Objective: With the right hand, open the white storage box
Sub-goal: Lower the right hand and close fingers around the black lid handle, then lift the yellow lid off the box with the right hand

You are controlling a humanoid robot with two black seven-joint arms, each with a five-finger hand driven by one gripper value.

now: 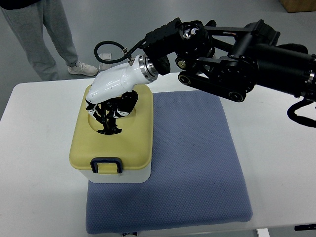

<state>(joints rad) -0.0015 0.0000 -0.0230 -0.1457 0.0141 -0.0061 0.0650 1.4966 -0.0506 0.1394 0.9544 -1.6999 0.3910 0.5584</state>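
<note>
A white storage box (118, 175) with a pale yellow lid (133, 140) and a dark blue front latch (105, 165) stands on the left part of a blue mat. My right hand (106, 116) reaches in from the right, its white shell above the lid. Its black fingers (104, 123) curl down into the recessed handle in the lid's top. The lid sits flat on the box. The left arm is not in view.
The blue mat (197, 163) lies on a white table (39, 163). A person's legs (44, 34) in grey trousers stand beyond the table's far left corner. A cardboard box corner (298, 5) shows at the top right.
</note>
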